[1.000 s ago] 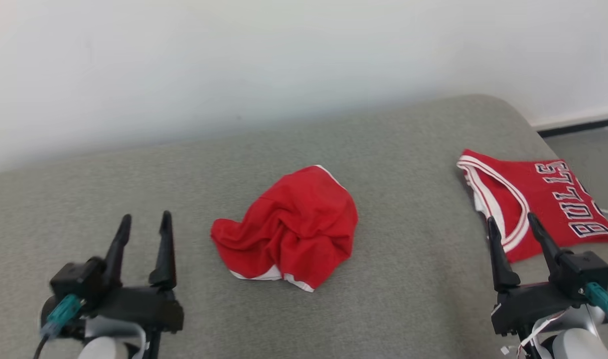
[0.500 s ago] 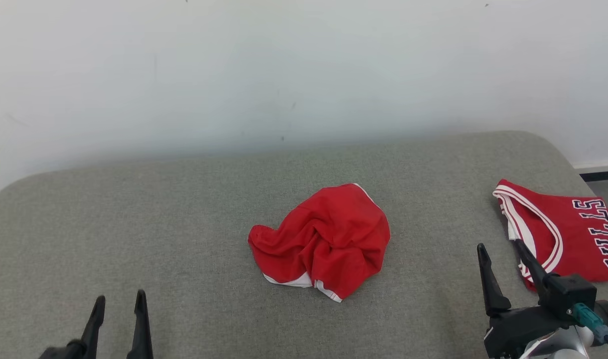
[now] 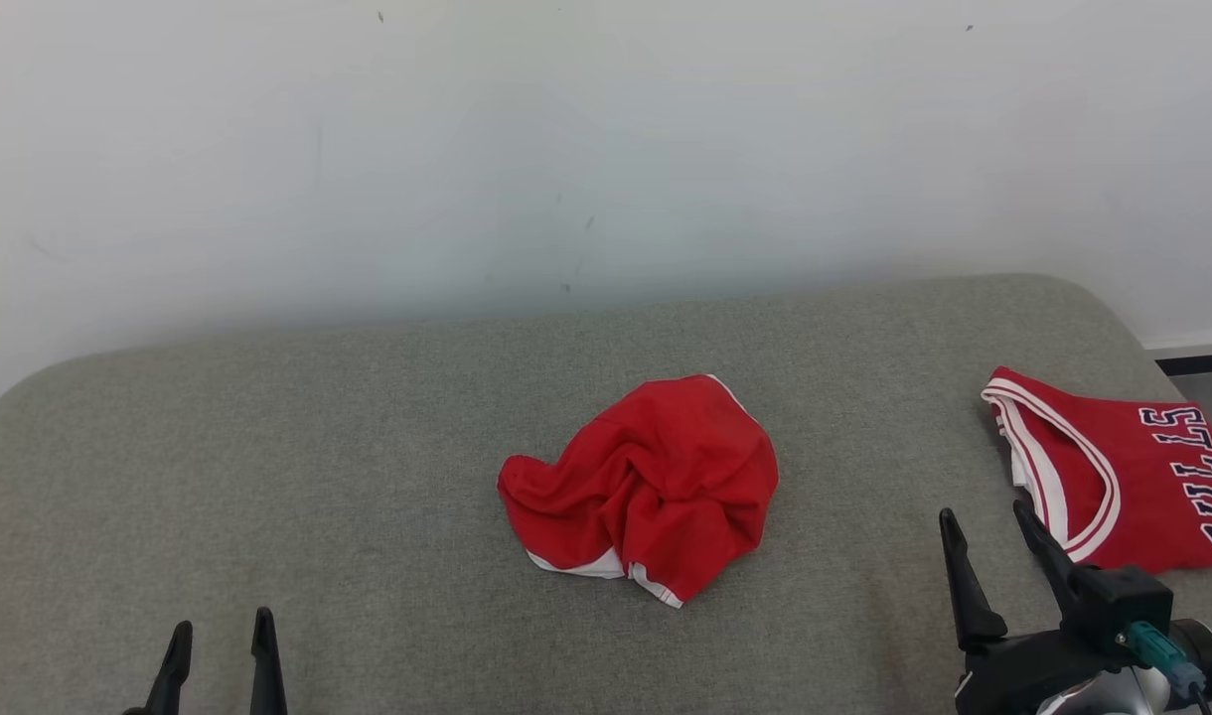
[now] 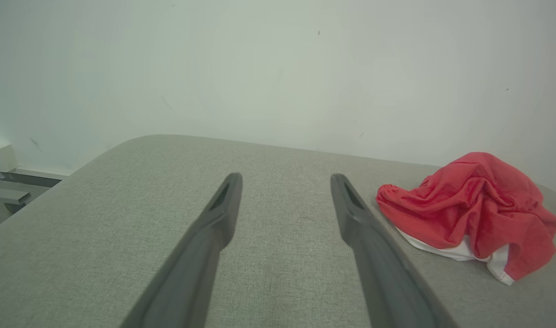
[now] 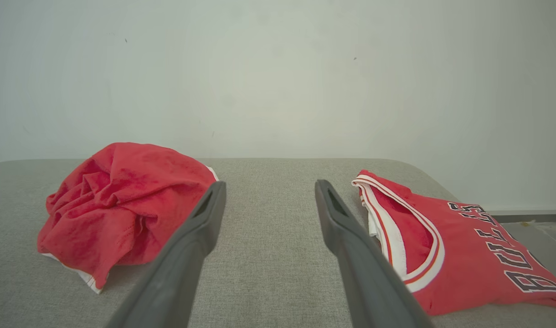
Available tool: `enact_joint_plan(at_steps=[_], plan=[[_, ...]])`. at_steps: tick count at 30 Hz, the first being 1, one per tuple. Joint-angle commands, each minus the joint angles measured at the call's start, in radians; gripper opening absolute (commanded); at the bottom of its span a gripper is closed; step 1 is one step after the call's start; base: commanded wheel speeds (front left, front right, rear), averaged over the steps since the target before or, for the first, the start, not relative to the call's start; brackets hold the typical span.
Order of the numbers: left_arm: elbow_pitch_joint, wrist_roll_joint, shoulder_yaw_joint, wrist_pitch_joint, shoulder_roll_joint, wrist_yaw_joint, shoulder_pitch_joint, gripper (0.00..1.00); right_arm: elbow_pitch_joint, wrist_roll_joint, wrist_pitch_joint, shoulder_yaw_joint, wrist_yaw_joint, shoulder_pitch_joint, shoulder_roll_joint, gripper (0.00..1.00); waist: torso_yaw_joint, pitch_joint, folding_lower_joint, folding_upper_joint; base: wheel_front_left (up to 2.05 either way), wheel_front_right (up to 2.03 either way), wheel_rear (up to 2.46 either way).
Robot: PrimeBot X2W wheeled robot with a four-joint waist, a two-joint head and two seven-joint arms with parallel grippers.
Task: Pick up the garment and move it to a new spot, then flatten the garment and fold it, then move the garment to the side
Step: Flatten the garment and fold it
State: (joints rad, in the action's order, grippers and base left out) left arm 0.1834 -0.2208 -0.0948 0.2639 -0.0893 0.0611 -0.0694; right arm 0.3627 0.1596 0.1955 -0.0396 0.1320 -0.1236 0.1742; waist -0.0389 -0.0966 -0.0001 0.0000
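Garment (image 3: 646,487) left of right end effector (image 3: 984,510)

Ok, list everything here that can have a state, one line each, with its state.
red garment: crumpled in a heap in the middle of the grey surface, not flattened, not folded, not held.
Bulls jersey: lying fairly flat at the surface's right end, lettering up.
left hand: open, empty, clear of the garment.
right hand: open, empty, near the jersey.
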Motion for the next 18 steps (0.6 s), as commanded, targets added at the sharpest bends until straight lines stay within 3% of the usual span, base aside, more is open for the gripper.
enact_joint_plan(at_steps=[1,18], plan=[[-0.006,0.010,-0.003,0.000,0.005,0.001,-0.001,1.00,-0.001,0.000,0.005,-0.001,-0.003,0.006,-0.003,1.00,-0.001,-0.001,0.0001,0.0000,0.00,0.00,0.00],[0.040,0.020,-0.008,0.000,0.023,0.013,0.049,1.00,-0.003,-0.005,-0.001,-0.025,-0.003,-0.010,-0.011,1.00,-0.020,0.018,0.0001,0.0000,0.00,0.00,0.00]])
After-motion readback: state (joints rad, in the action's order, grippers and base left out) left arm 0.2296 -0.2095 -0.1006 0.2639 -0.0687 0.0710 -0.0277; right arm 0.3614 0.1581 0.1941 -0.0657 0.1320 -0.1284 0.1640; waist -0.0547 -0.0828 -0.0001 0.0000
